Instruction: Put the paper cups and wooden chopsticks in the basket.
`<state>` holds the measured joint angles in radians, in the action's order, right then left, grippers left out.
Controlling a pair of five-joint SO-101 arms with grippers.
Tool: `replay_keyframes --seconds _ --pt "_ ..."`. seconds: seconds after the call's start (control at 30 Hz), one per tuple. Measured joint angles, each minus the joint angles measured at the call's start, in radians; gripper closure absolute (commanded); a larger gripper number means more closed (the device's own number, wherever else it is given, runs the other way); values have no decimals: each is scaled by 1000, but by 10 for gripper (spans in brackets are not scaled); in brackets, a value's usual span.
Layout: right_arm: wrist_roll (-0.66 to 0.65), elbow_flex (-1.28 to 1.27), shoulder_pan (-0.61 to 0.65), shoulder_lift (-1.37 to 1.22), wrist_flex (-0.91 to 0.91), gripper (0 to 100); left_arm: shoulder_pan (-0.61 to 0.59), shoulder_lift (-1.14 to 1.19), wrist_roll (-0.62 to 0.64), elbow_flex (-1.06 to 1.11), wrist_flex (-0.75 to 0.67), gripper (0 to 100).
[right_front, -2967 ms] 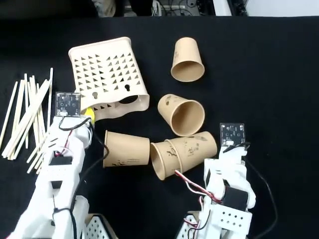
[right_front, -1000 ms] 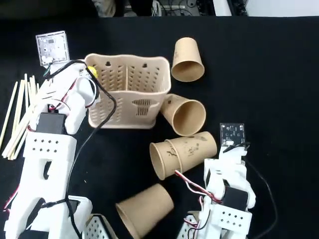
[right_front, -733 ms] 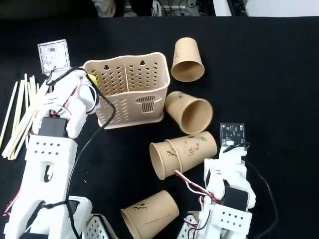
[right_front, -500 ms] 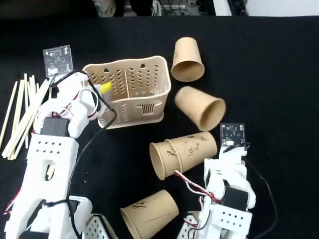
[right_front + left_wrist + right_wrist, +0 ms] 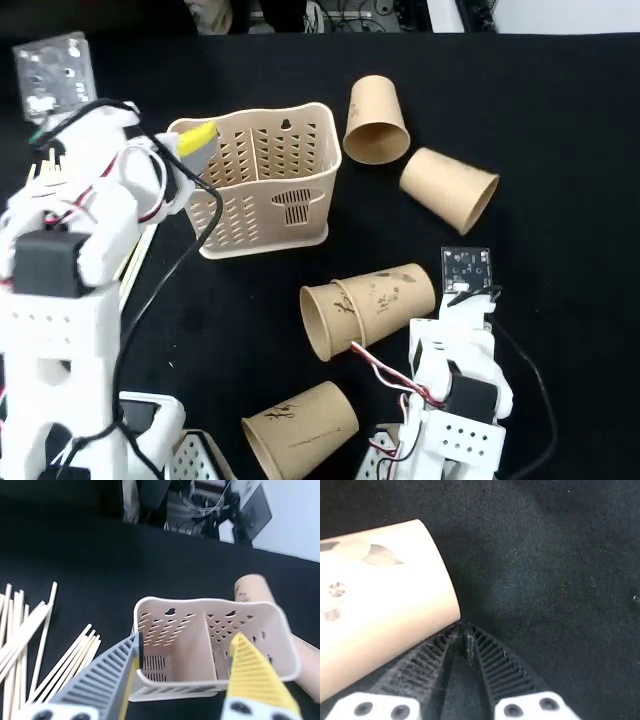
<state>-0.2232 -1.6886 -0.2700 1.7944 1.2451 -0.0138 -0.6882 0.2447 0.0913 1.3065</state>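
basket (image 5: 262, 180) between chopsticks (image 5: 30, 635) and cups (image 5: 377, 120)

The basket (image 5: 265, 180) is pale cream, its walls pierced with rows of small triangular holes, against a black cloth (image 5: 560, 120). The paper cups (image 5: 375, 300) are tan with dark brown leafy prints, and the chopsticks (image 5: 30, 630) are light bare wood. The arms (image 5: 60, 330) are white with black blocks; the left gripper (image 5: 187, 640) has one yellow finger (image 5: 252, 680) and one grey finger (image 5: 107, 675), and the right gripper (image 5: 467, 635) is ribbed black.
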Motion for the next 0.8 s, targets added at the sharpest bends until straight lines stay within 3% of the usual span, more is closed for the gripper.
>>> replay_keyframes --seconds 0.17,0.37,0.47,0.63,0.8 --pt "0 0 0 0 0 986 -71 0 -69 -123 152 719" --pt "-9 0 0 0 0 985 -241 -37 -236 -124 288 716" --pt "-141 2 -3 6 0 984 -296 -121 -298 -55 302 714" --pt "-500 81 -78 9 0 985 -361 -393 -382 161 267 714" --pt "-529 242 -160 9 6 944 -425 -631 -402 465 138 714"
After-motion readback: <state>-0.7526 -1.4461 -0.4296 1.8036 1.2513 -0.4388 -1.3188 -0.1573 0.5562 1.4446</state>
